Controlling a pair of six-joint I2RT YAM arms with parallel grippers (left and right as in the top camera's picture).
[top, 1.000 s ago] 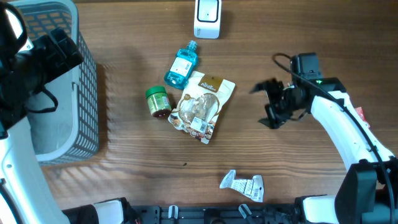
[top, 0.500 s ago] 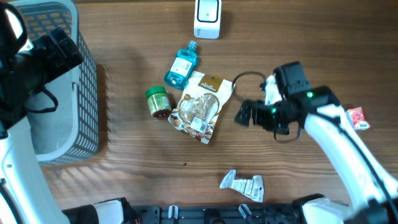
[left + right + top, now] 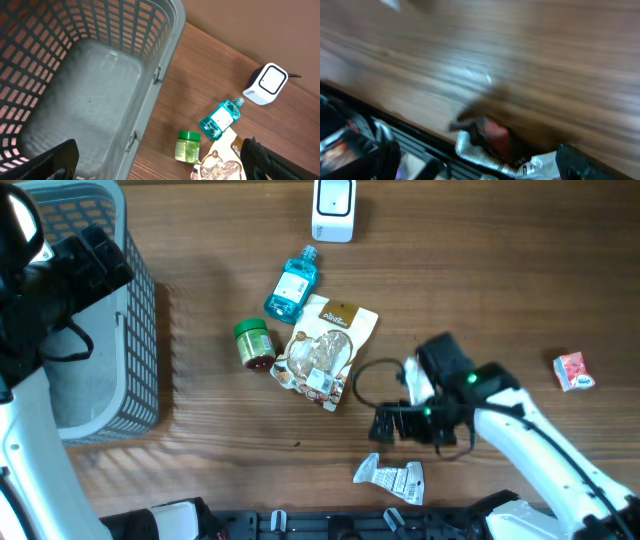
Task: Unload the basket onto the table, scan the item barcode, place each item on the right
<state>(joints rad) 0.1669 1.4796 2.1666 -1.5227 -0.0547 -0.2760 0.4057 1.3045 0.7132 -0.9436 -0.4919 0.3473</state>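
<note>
Wide open and empty, the right gripper hangs over the wooden table near its front edge, jaws spread as far apart as they go and pointing toward the left; just in front of it, apart from the fingers, lies a crumpled silver packet with red print, which the blurred right wrist view shows low between the two fingertips, close to the table's edge; whether a barcode faces up on it cannot be told; farther back, at the middle of the table, a clear snack pouch lies flat, with a green-lidded jar on its side just to its left and a blue mouthwash bottle lying at its back corner, touching or nearly so; the white scanner stands at the far edge, well apart from the gripper; a small red packet lies alone toward the right end; the left gripper is likewise spread wide with nothing in it, held high above the grey basket at the table's left end.
</note>
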